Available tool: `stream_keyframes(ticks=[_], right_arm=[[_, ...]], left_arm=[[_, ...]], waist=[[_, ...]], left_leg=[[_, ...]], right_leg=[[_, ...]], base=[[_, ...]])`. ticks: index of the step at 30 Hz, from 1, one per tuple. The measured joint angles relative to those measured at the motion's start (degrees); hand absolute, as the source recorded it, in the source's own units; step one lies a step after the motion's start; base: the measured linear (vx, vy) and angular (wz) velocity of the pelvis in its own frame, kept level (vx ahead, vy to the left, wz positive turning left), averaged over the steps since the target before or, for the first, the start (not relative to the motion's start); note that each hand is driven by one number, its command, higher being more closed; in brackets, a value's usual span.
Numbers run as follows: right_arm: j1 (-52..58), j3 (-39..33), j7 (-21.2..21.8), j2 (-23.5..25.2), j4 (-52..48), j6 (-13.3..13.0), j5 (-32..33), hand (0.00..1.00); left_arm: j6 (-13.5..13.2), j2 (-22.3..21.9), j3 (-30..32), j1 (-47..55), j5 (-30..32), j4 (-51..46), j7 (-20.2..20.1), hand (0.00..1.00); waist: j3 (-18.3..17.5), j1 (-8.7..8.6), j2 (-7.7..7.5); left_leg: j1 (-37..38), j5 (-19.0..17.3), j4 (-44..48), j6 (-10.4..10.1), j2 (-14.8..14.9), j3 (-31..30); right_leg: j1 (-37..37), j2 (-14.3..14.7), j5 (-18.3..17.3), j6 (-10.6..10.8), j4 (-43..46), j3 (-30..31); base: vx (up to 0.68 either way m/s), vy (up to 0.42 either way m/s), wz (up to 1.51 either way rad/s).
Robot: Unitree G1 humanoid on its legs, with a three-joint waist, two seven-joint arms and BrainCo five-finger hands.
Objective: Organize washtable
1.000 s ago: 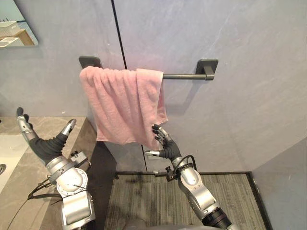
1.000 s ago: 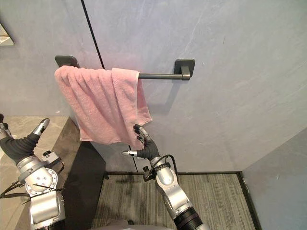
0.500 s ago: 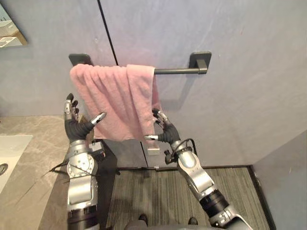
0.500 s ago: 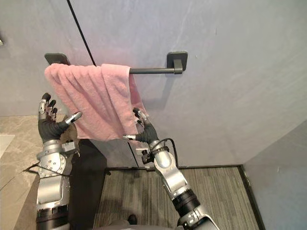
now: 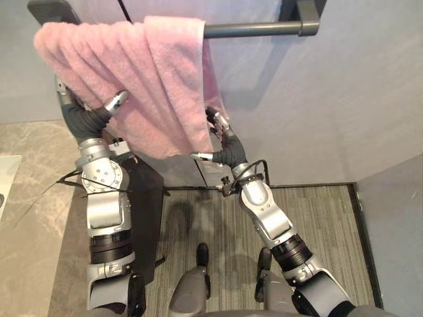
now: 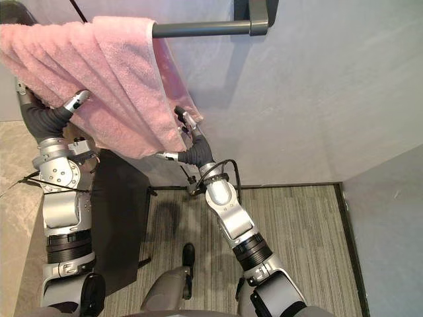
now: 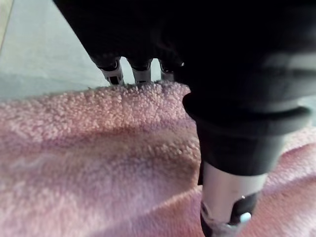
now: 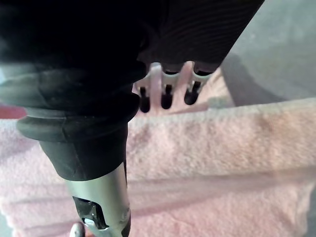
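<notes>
The pink fluffy towel (image 5: 152,72) hangs in folds over the bar (image 5: 258,29); our right hand (image 5: 221,148) is spread at its edge, gripping nothing; of the left hand (image 5: 89,119) we cannot tell.

The towel rail (image 5: 251,29) is hidden under the pink towel (image 5: 132,79) along its left stretch; both its brackets are cut by the top edge of the head views; in the right eye view the towel runs off the left edge; the left hand (image 5: 83,119) sits partly behind the towel's lower left edge, so its grip cannot be told; the stone counter (image 5: 39,218) is cut by the left edge; both wrist views show the towel blurred.
</notes>
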Motion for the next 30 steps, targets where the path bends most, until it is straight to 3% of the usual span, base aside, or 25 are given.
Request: stream_keyframes(ticks=[5, 14, 15, 21, 24, 25, 30], right_arm=[[-1.21, -1.02, -0.83, -0.02, -1.66, 1.57, -7.05, 0.00], [-1.94, -3.57, -2.40, 0.32, -1.66, 2.80, -7.67, 0.00], [-2.96, -4.49, -2.83, 0.31, -1.66, 2.81, -7.30, 0.00], [-7.74, -4.78, -4.76, 1.36, -2.97, 2.81, -4.72, 0.00], [-9.95, -5.10, -5.17, 2.29, -3.92, 2.80, -3.19, 0.00], [-11.03, -5.32, -5.96, 2.36, -3.92, 2.80, -2.81, 1.00], [-15.67, -10.09, -9.05, 2.86, -3.93, 2.80, -0.62, 1.00]], left_arm=[[0.18, 0.29, -0.04, -1.02, -1.91, -0.04, -0.32, 0.00], [-0.01, 6.18, -2.28, -2.89, -12.98, 1.78, -2.82, 0.00], [-0.32, 7.74, -3.81, -3.22, -15.66, 2.75, -3.20, 1.00], [-0.97, 13.25, -10.16, -8.42, -21.57, 4.59, -5.61, 1.00], [-1.01, 13.35, -14.02, -12.83, -22.63, 4.59, -6.64, 1.00], [-1.02, 13.33, -14.95, -13.93, -23.19, 4.59, -6.69, 1.00], [-2.18, 12.72, -15.97, -16.36, -23.60, 4.53, -6.54, 1.00]], waist=[[1.17, 0.02, -0.01], [2.97, 0.73, 0.07], [3.34, 1.25, 0.14], [4.01, 1.82, 0.10], [4.23, 1.69, 0.07], [4.23, 1.57, 0.07], [4.24, 1.61, 0.10]], left_leg=[[-1.14, 0.01, 0.69, -0.01, -0.12, -0.08], [-3.51, -0.04, 2.98, -0.06, 0.12, -0.54], [-3.74, -0.04, 3.35, -0.07, 0.21, -0.54], [-7.00, -0.14, 5.61, -0.21, 0.77, -0.93], [-7.89, -0.08, 6.42, -0.09, 0.71, -0.90], [-7.90, -0.08, 6.43, -0.09, 0.75, -0.84], [-9.50, -0.07, 7.13, -0.10, 1.01, -0.64]], right_leg=[[-1.98, -0.72, -1.15, -0.01, 2.83, 0.00], [-4.53, -0.97, -2.02, -0.41, 6.12, -0.18], [-4.78, -0.97, -2.03, -0.41, 6.51, -0.18], [-6.90, -1.24, -2.00, -0.45, 7.93, -1.19], [-7.56, -1.48, -2.00, -0.44, 8.51, -1.25], [-7.61, -1.47, -2.00, -0.44, 8.53, -1.24], [-9.22, -1.33, -2.00, -0.46, 9.11, -1.11]], base=[[-0.02, 0.006, 0.02], [-0.04, 0.011, 0.03], [-0.05, 0.015, 0.00], [-0.06, 0.020, 0.08], [-0.02, 0.021, 0.02], [0.00, 0.000, 0.00], [0.00, 0.003, -0.01]])
